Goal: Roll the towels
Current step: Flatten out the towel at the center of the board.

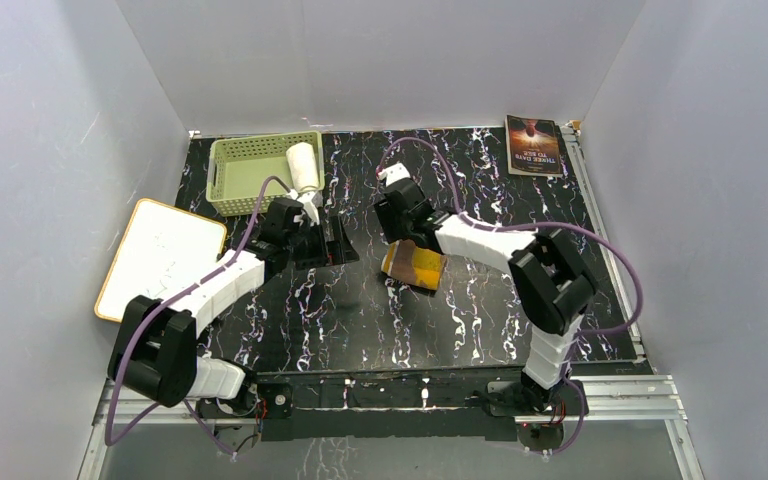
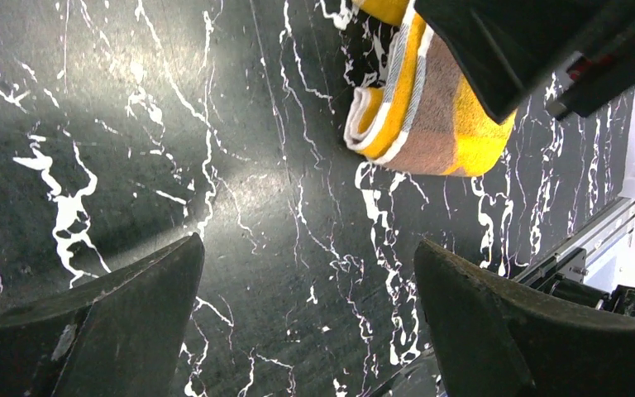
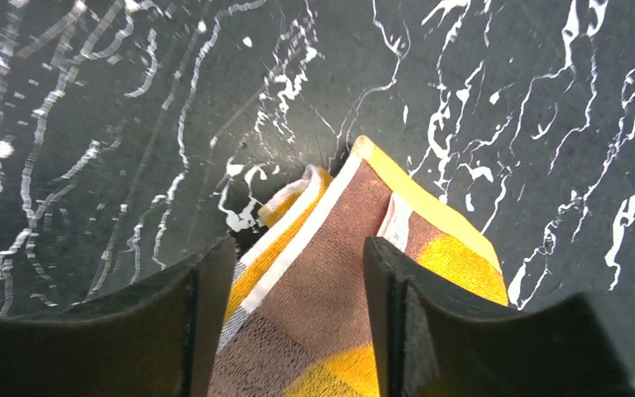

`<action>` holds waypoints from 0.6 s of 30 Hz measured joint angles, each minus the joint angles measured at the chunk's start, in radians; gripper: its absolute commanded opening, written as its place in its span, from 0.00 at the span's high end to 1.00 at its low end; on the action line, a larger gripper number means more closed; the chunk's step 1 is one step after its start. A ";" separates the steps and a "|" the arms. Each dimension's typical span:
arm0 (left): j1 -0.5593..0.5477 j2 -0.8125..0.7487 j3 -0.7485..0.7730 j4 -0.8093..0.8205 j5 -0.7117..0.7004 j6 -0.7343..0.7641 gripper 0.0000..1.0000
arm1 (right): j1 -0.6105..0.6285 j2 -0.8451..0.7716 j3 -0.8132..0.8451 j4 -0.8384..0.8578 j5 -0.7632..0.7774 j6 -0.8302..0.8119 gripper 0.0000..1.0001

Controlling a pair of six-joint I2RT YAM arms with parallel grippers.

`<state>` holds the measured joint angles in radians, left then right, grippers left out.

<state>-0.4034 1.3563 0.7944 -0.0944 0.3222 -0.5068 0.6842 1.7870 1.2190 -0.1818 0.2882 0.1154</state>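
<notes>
So the brown cloth towel with the orange-yellow print (image 3: pixel 322 248) is lying partly folded on the black white-veined marble-look table (image 1: pixel 360 310), off to the right of the pale green perforated plastic basket (image 1: pixel 250 170), a bit nearer the arm bases and well apart from the basket. The right gripper (image 3: pixel 296 252) is down over it with its jaws partway apart, hovering above the cloth. The cloth lies below the two fingers, not between them.

The left gripper (image 2: pixel 307 246) is just on the near side of the basket's right corner. Its jaws are spread wide, with nothing between them but bare tabletop.

The plain white towel (image 1: pixel 303 165) is already rolled into a short cylinder at the basket's right end. I can't make out if it's inside or propped on the rim.

There's also a white board with a tan edge (image 1: pixel 160 258) to the near left of the basket, and a dark-covered book (image 1: pixel 533 145) way off to its right by the back wall.
</notes>
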 measured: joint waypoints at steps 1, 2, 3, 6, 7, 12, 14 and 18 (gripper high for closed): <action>0.000 -0.005 -0.008 0.000 0.000 0.000 0.02 | 0.000 0.027 0.015 -0.015 -0.003 0.003 0.45; 0.000 -0.010 -0.015 -0.002 0.000 0.000 0.02 | -0.002 0.050 0.031 -0.034 -0.002 0.006 0.45; 0.000 -0.016 -0.025 -0.005 0.001 0.000 0.02 | -0.002 0.070 0.045 -0.051 -0.002 0.006 0.45; 0.000 -0.019 -0.027 -0.012 0.002 0.002 0.02 | -0.005 0.108 0.081 -0.093 0.003 0.006 0.45; 0.000 -0.019 -0.027 -0.011 0.002 0.002 0.02 | -0.006 0.115 0.090 -0.103 0.006 0.007 0.46; 0.000 -0.021 -0.027 -0.012 0.004 0.010 0.02 | -0.006 0.123 0.103 -0.132 0.019 0.011 0.50; 0.000 -0.021 -0.027 -0.013 0.005 0.014 0.02 | -0.006 0.123 0.103 -0.144 0.024 0.016 0.55; 0.000 -0.021 -0.027 -0.020 0.004 0.020 0.02 | -0.006 0.123 0.103 -0.164 0.027 0.019 0.70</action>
<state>-0.4034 1.3354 0.7673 -0.1146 0.3264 -0.4866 0.6785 1.9102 1.3216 -0.3454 0.3149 0.1341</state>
